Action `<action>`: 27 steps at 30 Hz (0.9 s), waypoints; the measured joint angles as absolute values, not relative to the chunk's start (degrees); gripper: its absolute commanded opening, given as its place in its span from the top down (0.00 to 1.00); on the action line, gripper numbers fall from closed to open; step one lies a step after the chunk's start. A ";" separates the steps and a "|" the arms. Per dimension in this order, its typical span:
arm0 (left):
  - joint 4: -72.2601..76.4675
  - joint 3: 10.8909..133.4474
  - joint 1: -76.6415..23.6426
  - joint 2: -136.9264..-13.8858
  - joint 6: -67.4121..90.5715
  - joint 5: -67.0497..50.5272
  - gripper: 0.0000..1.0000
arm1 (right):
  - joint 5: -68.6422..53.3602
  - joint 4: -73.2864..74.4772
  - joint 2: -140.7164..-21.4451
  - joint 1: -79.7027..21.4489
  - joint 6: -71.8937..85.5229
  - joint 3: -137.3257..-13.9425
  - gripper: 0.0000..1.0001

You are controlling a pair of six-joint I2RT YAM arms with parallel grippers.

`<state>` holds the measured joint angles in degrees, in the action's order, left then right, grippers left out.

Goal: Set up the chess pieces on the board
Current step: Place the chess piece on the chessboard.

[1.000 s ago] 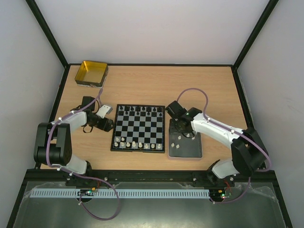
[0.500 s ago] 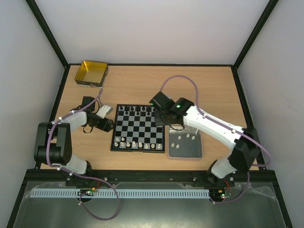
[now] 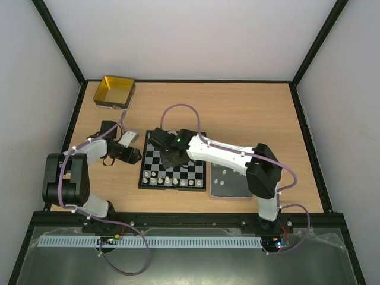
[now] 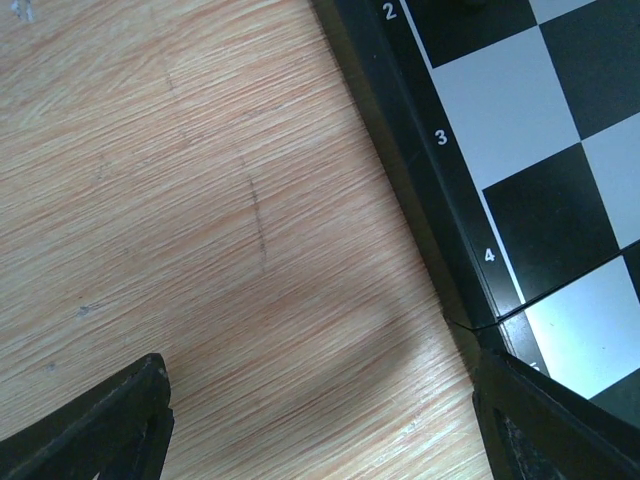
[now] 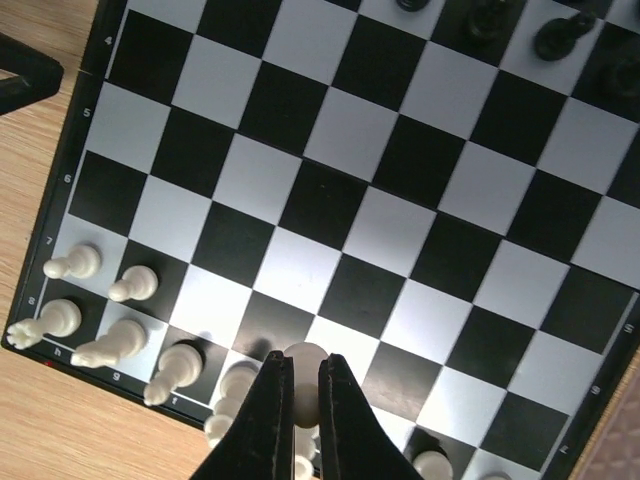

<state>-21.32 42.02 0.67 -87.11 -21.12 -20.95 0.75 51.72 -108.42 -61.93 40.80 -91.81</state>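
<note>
The board [image 3: 196, 159] lies mid-table, with black chess pieces [image 3: 173, 137] along its far rows and white chess pieces [image 3: 171, 180] along its near rows. My right gripper [image 3: 168, 160] hangs over the board's near left part. In the right wrist view it [image 5: 305, 385] is shut on a white pawn [image 5: 306, 358], above the rows of the white pieces [image 5: 130, 285]. Black pieces [image 5: 560, 36] stand at the far side. My left gripper [image 3: 135, 157] rests open beside the board's left edge [image 4: 440, 200], over bare wood, with nothing between its fingers [image 4: 120, 420].
A grey tray [image 3: 237, 191] right of the board holds a few loose white pieces [image 3: 222, 177]. A yellow tin [image 3: 114, 91] stands at the far left corner. The right arm stretches across the board's right half.
My right arm has swung left from above the grey tray to over the board's near left part, staying shut on the white pawn. The left arm has hardly moved.
</note>
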 measured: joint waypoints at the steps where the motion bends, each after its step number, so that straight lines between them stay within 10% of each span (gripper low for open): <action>1: -21.32 42.02 0.67 -87.11 -21.10 -20.93 0.18 | 0.71 51.68 -109.01 -62.06 40.82 -92.36 0.98; 27: -21.26 42.02 1.06 -87.11 -20.93 -20.58 0.17 | -1.96 49.84 -121.03 -64.86 41.12 -99.94 0.98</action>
